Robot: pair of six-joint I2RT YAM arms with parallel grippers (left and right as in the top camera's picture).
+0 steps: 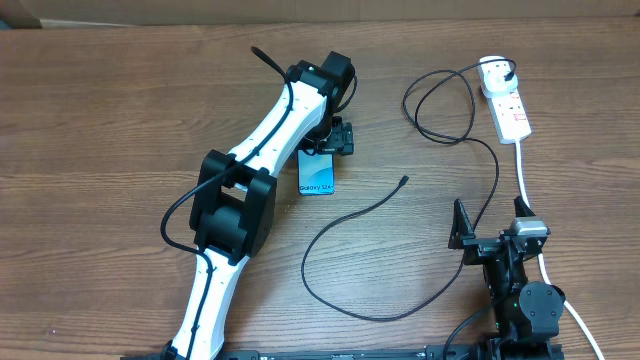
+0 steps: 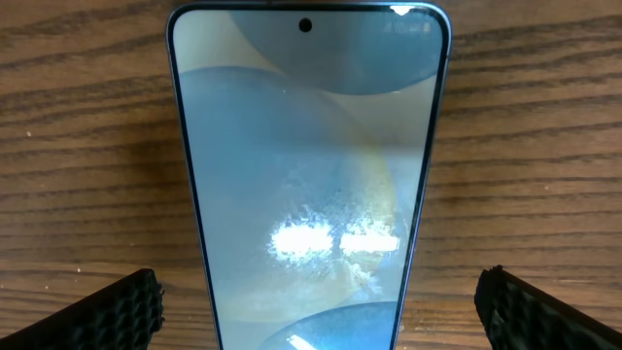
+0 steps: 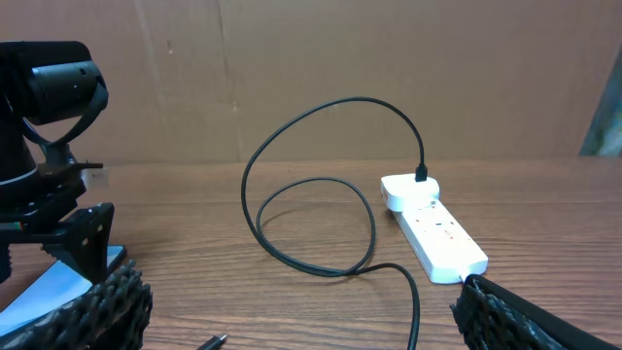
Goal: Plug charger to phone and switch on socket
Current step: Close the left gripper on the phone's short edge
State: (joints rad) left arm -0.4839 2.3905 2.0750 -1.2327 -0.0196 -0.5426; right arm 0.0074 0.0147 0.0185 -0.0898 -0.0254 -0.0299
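Phone (image 1: pixel 316 178) lies flat on the table (image 1: pixel 100 150), straddled by the left gripper (image 2: pixel 326 316), fingers wide and touching nothing; closing off-centre could spin it. Right gripper (image 3: pixel 306 316), well right of the phone, gapes empty. Socket (image 1: pixel 505 100) sits far right of the phone, charger (image 1: pixel 340 225) plugged in. Its tip (image 1: pixel 403 181), near the phone's right, may slip from a pinch.

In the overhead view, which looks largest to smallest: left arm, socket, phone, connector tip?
1. Left arm
2. Socket
3. Phone, partly hidden by the arm, so its rank against the socket is unsure
4. Connector tip
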